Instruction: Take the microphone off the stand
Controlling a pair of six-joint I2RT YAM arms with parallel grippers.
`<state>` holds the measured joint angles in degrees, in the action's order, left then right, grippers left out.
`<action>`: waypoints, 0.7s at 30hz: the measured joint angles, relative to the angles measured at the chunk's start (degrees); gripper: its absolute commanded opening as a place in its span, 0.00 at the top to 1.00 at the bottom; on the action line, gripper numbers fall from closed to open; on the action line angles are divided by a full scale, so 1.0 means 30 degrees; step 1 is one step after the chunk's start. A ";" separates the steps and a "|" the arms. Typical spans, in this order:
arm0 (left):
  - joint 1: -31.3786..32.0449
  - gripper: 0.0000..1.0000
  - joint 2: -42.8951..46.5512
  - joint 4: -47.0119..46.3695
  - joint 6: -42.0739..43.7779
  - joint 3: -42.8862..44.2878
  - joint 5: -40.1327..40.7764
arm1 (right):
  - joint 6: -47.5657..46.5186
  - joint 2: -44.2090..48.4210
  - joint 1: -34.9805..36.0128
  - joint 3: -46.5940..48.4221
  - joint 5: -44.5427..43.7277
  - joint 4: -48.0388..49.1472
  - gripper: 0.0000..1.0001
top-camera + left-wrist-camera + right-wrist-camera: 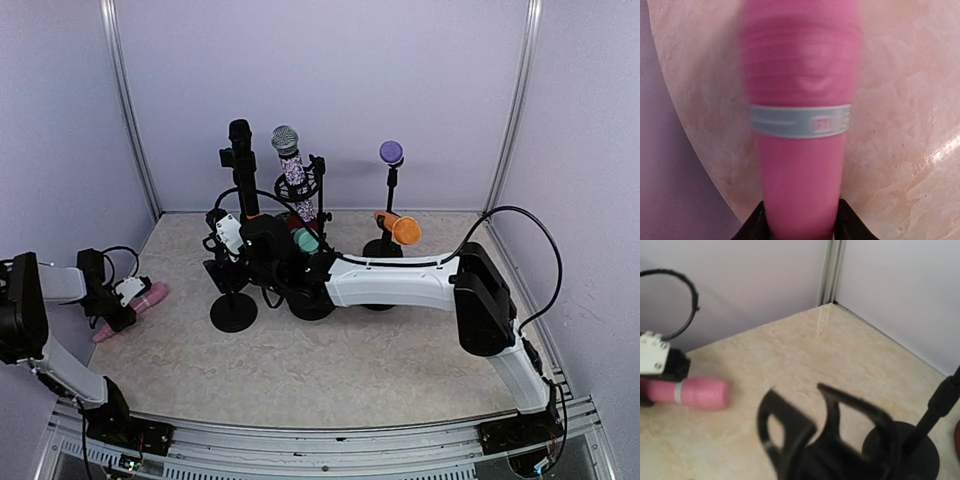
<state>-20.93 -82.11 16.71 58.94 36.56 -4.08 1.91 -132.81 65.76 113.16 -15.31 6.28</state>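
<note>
Here, microphone (150,293) in left end effector (121,303)

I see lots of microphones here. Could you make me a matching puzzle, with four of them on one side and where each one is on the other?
Things:
1. pink microphone
2. glittery microphone
3. orange microphone
4. purple-headed microphone

Places:
A. on top of a thin pole at the back right
B. upright in the middle, silver mesh head up
C. between the fingers of the left pincer, far left
D. tilted sideways, just beyond the right arm

Pairs: 1-C, 2-B, 3-D, 4-A
</note>
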 measured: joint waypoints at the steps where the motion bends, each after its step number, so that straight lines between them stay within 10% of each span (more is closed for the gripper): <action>1: 0.0000 0.50 -0.0160 -0.0248 0.0015 -0.0160 0.0109 | -0.0080 -0.0226 -0.0073 0.0306 -0.0007 -0.0044 0.17; 10: -0.0029 0.22 -0.0153 -0.1122 0.0175 -0.0146 0.0080 | -0.0721 -0.1945 -0.0386 0.2696 -0.0124 0.0138 0.31; 21: 0.0109 0.01 0.1100 0.3548 0.0291 0.1370 -0.3191 | -0.1290 -0.3104 -0.0386 0.3373 0.0066 0.0867 0.81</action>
<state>-20.60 -78.81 27.35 59.81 40.66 -13.65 -1.96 -142.12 64.60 123.28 -15.11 8.88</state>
